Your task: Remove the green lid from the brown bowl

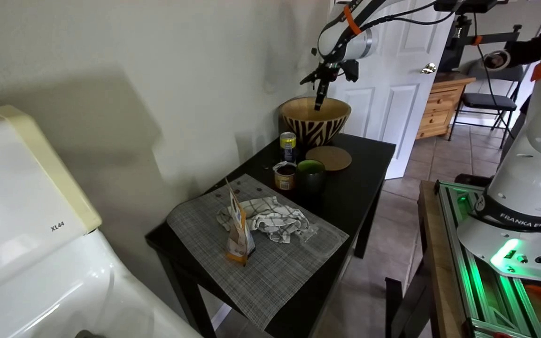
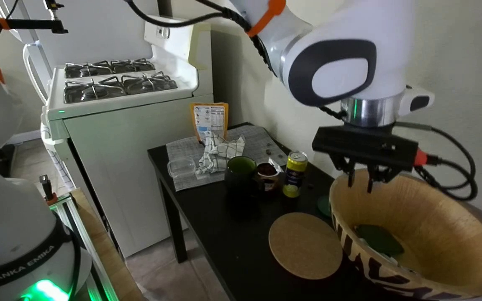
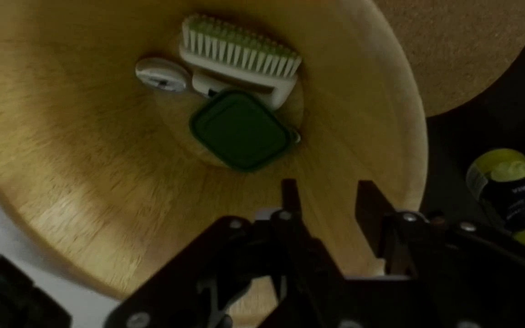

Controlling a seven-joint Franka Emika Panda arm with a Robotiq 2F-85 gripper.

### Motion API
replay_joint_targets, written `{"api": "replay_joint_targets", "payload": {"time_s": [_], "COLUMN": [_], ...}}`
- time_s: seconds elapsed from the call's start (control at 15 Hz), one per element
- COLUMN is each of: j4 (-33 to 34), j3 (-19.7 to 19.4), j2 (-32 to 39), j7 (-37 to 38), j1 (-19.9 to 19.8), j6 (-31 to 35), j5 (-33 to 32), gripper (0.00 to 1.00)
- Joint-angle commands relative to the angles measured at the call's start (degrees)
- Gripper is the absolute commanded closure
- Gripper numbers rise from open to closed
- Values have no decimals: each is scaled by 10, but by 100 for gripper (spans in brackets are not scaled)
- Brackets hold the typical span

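The green lid (image 3: pixel 242 130) lies at the bottom of the large brown bowl (image 3: pixel 107 218), partly over a white object in the wrist view. The lid also shows inside the bowl in an exterior view (image 2: pixel 378 239); in an exterior view the bowl (image 1: pixel 315 129) hides it. The bowl has a dark striped outside (image 2: pixel 375 267). My gripper (image 3: pixel 328 187) is open, with nothing between its fingers. It points down over the bowl (image 2: pixel 360 187), above the lid and off toward the side of the bowl. The fingers do not touch the lid.
A brush (image 3: pixel 242 52) and a white round-ended object (image 3: pixel 162 75) share the bowl. Beside the bowl are a round brown board (image 2: pixel 306 246), a yellow can (image 2: pixel 294 173), an opened tin (image 2: pixel 267 177) and a dark green cup (image 2: pixel 241 175). The wall (image 1: pixel 204 84) stands close behind.
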Motion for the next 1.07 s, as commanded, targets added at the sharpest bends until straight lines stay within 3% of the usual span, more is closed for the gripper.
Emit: {"api": "replay_joint_targets", "payload": {"time_s": [0.0, 0.27, 0.47, 0.8, 1.0], "j4": [50, 152, 242, 343, 352], "j3": [10, 37, 72, 59, 36], "j2": [81, 149, 193, 249, 258], "j7": [-123, -214, -285, -328, -283], "j1": [-50, -121, -168, -150, -116], "j6": [-3, -29, -96, -247, -209], "j5": [75, 132, 138, 72, 28], "gripper": [31, 1, 0, 0, 0]}}
